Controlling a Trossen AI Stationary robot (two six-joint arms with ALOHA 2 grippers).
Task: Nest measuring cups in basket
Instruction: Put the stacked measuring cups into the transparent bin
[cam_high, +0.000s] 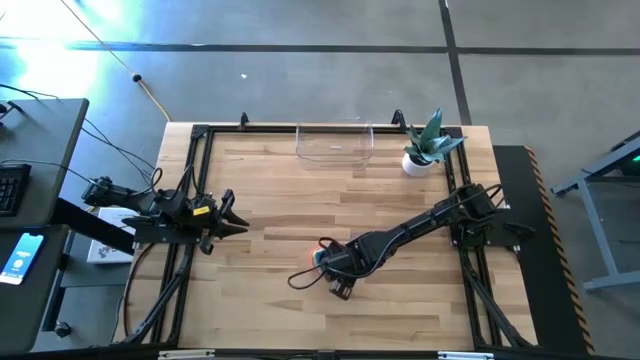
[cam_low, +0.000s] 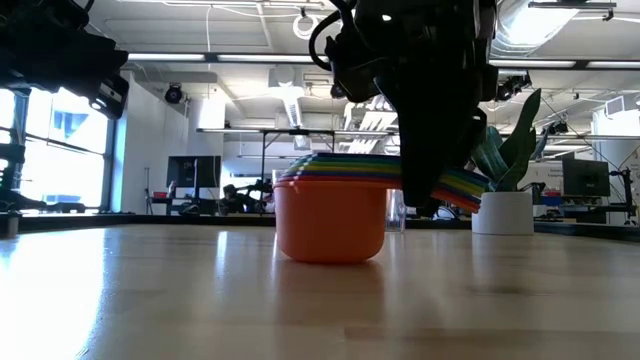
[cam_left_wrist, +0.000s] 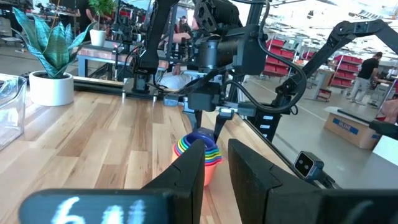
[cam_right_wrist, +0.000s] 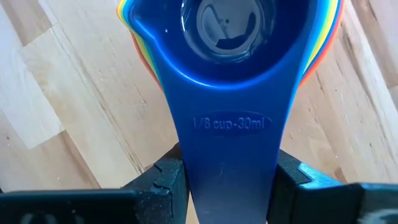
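The nested stack of measuring cups (cam_low: 330, 205) is seen standing on the table (cam_high: 280, 190), near its middle, slightly toward the front, well apart from the clear basket (cam_high: 334, 143) at the far edge. The right gripper (cam_right_wrist: 227, 177) is placed around the stacked flat handles, the blue 1/8-cup handle (cam_right_wrist: 227, 134) uppermost, fingers closing beside it; a firm grasp cannot be confirmed. The left gripper (cam_high: 232, 214) is held released near the left edge. The plastic is judged light, stiff and slippery; the stack is best taken by the handles.
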